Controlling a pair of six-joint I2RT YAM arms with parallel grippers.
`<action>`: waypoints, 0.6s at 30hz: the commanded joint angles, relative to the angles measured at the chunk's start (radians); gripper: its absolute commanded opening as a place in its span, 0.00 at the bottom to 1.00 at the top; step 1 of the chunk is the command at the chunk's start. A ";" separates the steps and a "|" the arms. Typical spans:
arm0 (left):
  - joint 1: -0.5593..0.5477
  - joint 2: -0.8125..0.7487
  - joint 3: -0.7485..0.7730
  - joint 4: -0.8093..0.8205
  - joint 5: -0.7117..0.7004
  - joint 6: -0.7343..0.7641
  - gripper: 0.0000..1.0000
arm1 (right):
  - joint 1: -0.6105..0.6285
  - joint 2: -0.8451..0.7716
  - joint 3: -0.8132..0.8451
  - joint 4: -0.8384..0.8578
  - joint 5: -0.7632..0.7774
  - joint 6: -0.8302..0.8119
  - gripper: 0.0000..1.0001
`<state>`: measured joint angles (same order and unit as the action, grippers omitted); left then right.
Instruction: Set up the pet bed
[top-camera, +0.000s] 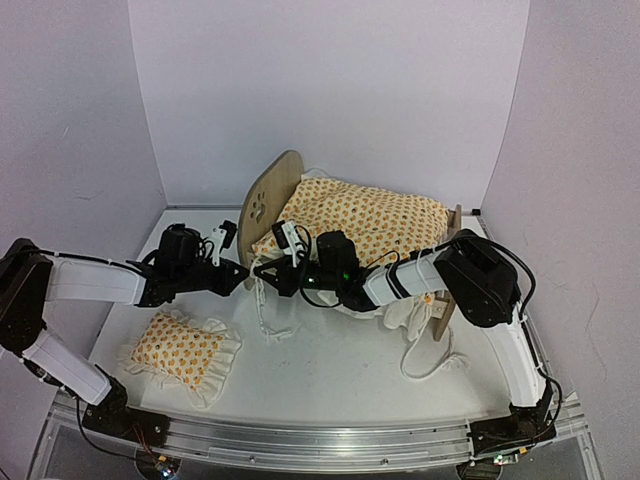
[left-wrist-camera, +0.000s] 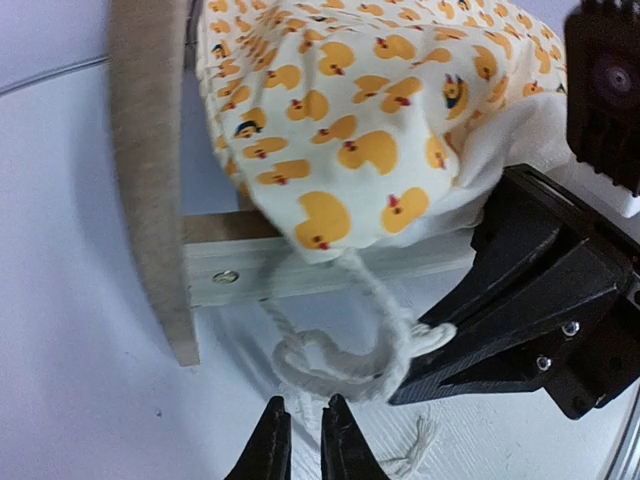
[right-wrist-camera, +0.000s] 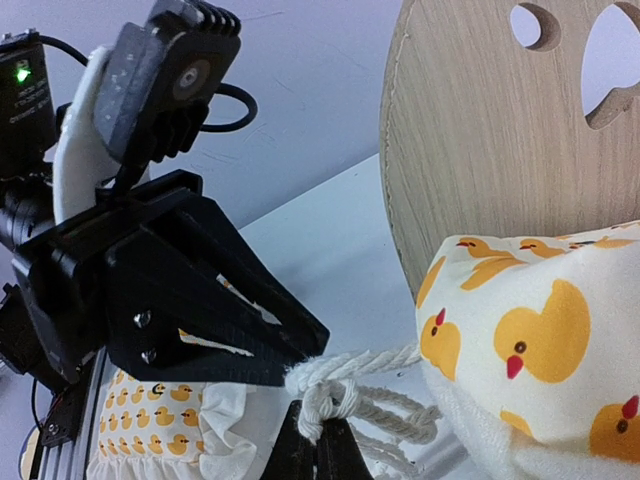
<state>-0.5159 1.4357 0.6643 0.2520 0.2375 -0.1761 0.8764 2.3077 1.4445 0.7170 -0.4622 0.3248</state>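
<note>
The left arm (top-camera: 88, 281) and right arm (top-camera: 405, 277) had white tubular shells between bulky black joints. A thin black cable (right-wrist-camera: 252, 108) looped off the left arm. The black wedge-fingered left hand (right-wrist-camera: 318, 352) and right hand (left-wrist-camera: 415, 360) each carried small silver screws (left-wrist-camera: 570, 328). A green lamp (right-wrist-camera: 22, 73) glowed on the left arm.

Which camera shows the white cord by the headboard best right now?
Left wrist: the white cord runs in full view from the duck-print blanket down to a loop at the right gripper. Right wrist shows the knot close up and the cord running to the duck-print fabric; top external only a thin strand.
</note>
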 joint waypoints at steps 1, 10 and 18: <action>-0.033 0.034 0.070 0.078 -0.104 0.086 0.10 | -0.026 0.004 0.029 0.013 0.035 0.005 0.00; -0.038 0.032 0.055 0.109 -0.054 0.221 0.14 | -0.028 -0.011 0.026 -0.027 0.117 0.004 0.00; -0.038 0.067 0.097 0.112 -0.035 0.257 0.16 | -0.024 -0.030 0.038 -0.129 0.308 0.028 0.00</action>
<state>-0.5552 1.4822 0.6956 0.3115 0.1883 0.0406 0.8803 2.3077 1.4559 0.6666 -0.3252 0.3347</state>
